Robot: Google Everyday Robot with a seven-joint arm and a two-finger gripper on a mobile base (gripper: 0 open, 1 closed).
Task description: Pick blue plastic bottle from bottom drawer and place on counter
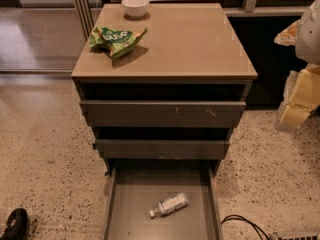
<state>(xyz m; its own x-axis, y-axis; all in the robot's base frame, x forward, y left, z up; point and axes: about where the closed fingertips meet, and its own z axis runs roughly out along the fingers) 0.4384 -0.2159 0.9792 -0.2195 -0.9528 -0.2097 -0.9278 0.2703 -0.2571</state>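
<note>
The blue plastic bottle (169,205) is a small clear bottle with a white cap and a pale label. It lies on its side on the floor of the bottom drawer (130,204), which is pulled fully open. The counter (185,41) is the glossy tan top of the grey cabinet. My gripper (298,103) is at the right edge of the view, white and pale yellow. It hangs beside the cabinet at a height above the counter, well above and to the right of the bottle. It holds nothing that I can see.
A green snack bag (116,39) and a small white bowl (135,6) sit on the counter's back left. Two grey drawer fronts (162,113) stand slightly out above the bottom drawer. A black cable (245,223) and a black object (15,224) lie on the speckled floor.
</note>
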